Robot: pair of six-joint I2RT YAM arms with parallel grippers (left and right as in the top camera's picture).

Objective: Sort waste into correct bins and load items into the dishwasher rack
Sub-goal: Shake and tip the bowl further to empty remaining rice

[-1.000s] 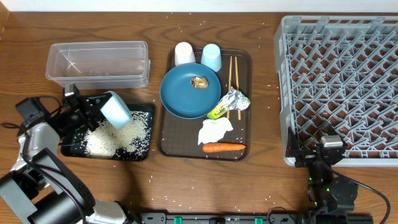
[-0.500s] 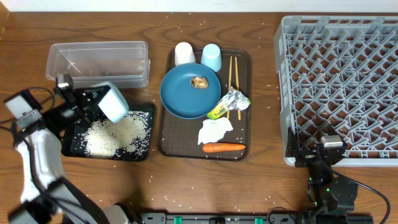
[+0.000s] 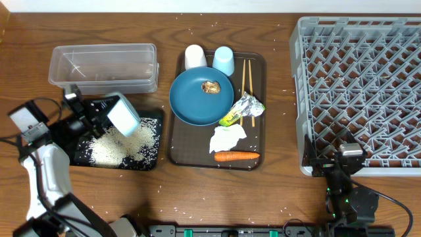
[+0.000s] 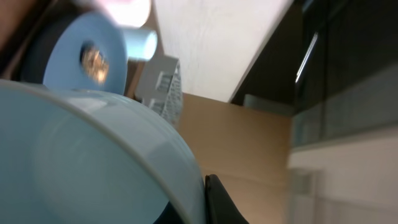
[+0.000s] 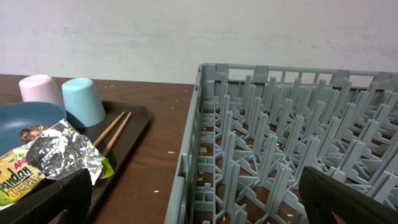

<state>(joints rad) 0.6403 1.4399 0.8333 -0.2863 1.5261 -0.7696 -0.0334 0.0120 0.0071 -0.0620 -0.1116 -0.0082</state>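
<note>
The serving tray (image 3: 191, 155) is sitting centre of the counter (image 3: 276, 184), rack (image 3: 358, 85) lying to its right, tub (image 3: 104, 46) and shallow tray (image 3: 152, 117) to its left, tub behind. The bowl (image 3: 123, 115) is hanging over the shallow tray's rice (image 3: 125, 143). The plate (image 3: 194, 102) is resting on the serving tray, carrot (image 3: 236, 156) lying in front.

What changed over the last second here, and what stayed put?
The left gripper, shut on the light blue bowl with white inside, nudged it toward the clear plastic tub, then back, tipped over the white rice on the shallow black tray. The brown serving tray with its contents, grey rack and right gripper stayed put.
</note>
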